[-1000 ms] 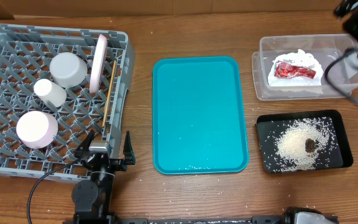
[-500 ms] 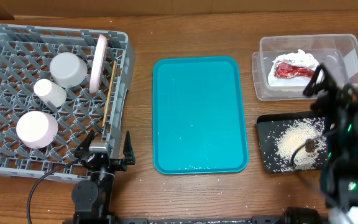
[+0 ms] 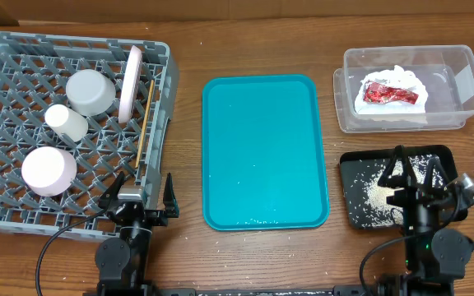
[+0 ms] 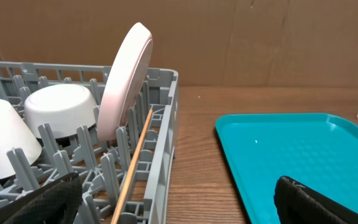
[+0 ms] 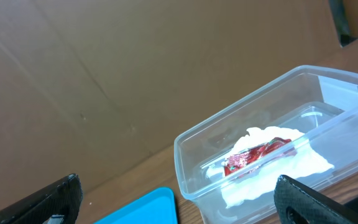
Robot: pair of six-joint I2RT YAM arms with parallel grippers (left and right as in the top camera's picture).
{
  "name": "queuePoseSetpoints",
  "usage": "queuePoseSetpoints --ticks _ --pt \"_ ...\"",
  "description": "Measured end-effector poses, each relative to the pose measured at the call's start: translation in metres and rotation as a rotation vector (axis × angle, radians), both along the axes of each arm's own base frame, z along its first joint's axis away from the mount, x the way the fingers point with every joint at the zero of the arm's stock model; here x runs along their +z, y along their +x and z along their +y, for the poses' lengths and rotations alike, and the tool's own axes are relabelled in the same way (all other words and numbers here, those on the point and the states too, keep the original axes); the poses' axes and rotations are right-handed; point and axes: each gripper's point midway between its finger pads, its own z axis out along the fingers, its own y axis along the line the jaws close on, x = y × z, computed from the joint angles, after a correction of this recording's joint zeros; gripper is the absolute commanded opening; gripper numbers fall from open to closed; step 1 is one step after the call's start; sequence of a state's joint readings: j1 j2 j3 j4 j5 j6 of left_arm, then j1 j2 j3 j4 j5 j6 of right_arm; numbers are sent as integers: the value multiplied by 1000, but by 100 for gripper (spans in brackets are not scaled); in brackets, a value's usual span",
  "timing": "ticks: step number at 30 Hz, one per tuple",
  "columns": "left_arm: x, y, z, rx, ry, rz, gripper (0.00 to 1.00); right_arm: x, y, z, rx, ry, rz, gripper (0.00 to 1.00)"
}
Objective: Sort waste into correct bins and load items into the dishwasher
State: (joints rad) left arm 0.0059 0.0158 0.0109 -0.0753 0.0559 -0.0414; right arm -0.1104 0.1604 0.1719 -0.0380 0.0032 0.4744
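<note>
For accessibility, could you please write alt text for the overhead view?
A grey dish rack at left holds white dishes and chopsticks; a teal tray lies mid-table. At right, a clear tub holds a napkin and red wrapper; the open right hand hovers over a black tray of rice crumbs.

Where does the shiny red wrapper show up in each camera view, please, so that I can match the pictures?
Overhead: upper right, the red wrapper lies on the white napkin inside the clear tub.
Left wrist: not in it.
Right wrist: lower right, wrapper inside the same tub.
Shared landmark: the teal tray, centre overhead, lower right in the left wrist, bottom edge in the right wrist.
</note>
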Motion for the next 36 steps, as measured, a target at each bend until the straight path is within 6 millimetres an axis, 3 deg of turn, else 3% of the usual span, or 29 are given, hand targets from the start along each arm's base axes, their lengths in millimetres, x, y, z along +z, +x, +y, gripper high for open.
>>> queuePoseSetpoints --ticks 15,20,24,36 --pt "0 0 0 0 0 0 100 -35 -3 1 2 -27 -19 100" --pt "0 0 0 0 0 0 100 -38 -2 13 45 -126 -2 100" --pt "0 0 0 0 0 0 100 -53 -2 26 104 -204 63 100" --pt "0 0 0 0 0 0 100 -54 -2 38 153 -274 61 100"
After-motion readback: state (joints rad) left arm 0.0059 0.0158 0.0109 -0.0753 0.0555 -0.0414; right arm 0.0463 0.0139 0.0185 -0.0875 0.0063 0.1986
